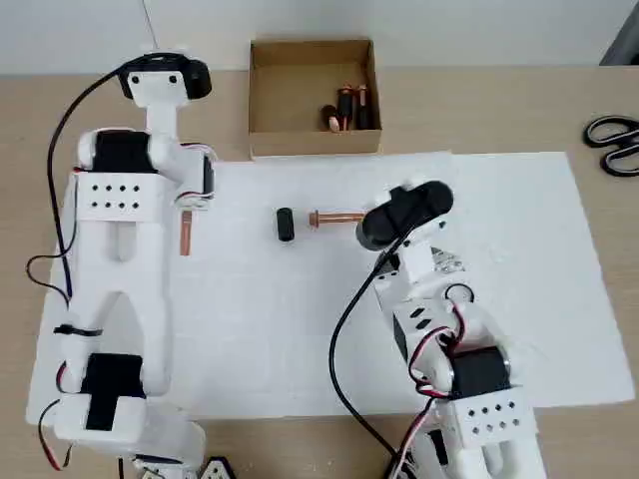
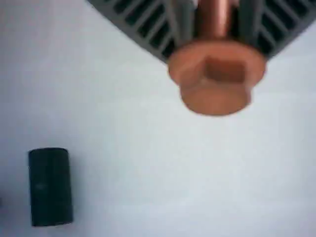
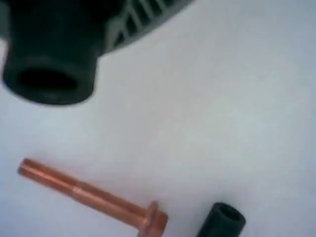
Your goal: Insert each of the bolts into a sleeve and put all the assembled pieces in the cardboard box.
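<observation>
My left gripper point(image 1: 187, 208) is shut on a copper bolt point(image 1: 186, 234), held over the left side of the white mat; in the left wrist view the bolt's head point(image 2: 217, 78) points at the camera from between the jaws of the gripper point(image 2: 215, 19). My right gripper point(image 1: 382, 226) is shut on a black sleeve point(image 3: 49, 64), its open bore facing out. A loose black sleeve point(image 1: 286, 224) point(image 2: 49, 186) point(image 3: 223, 222) and a loose copper bolt point(image 1: 336, 218) point(image 3: 91, 196) lie on the mat between the arms. The cardboard box point(image 1: 268, 95) at the back holds assembled pieces point(image 1: 345, 108).
The white mat point(image 1: 290, 339) covers most of the table, with open room in its middle and right. Scissors point(image 1: 614, 143) lie on the wood at the far right edge. Black cables trail from both arms.
</observation>
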### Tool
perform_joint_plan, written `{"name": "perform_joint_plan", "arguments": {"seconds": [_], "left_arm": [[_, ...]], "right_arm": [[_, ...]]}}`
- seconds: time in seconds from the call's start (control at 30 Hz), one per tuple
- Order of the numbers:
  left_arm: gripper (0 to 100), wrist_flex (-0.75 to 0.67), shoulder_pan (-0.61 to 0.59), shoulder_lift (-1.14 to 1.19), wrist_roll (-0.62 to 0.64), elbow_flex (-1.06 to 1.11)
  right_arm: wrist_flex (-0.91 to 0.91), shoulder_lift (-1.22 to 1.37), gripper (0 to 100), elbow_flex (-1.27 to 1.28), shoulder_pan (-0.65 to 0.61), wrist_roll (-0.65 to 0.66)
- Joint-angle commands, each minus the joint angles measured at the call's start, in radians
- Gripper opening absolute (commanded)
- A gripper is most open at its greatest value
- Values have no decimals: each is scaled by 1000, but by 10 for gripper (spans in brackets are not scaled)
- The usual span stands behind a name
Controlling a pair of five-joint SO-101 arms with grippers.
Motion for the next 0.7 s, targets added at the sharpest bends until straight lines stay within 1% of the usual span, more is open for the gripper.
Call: {"name": "perform_joint_plan", "arguments": {"seconds": [0.0, 0.13, 0.2, 0.43, 0.57, 0.67], "left_arm": [[6, -17, 64, -68, 57, -48], [6, -20, 120, -68, 66, -48], [6, -20, 135, -68, 66, -48], [6, -23, 192, -68, 68, -50], [6, -94, 201, -69, 78, -65], [6, -147, 198, -69, 78, -96]], "right_arm": [[-188, -21, 4, 87, -8, -58], [-441, -21, 4, 212, -8, -210], [-549, -21, 4, 275, -7, -245], [-814, -21, 4, 428, -7, -250], [-970, -21, 4, 494, -21, -252], [-1081, -21, 4, 551, -71, -252]]}}
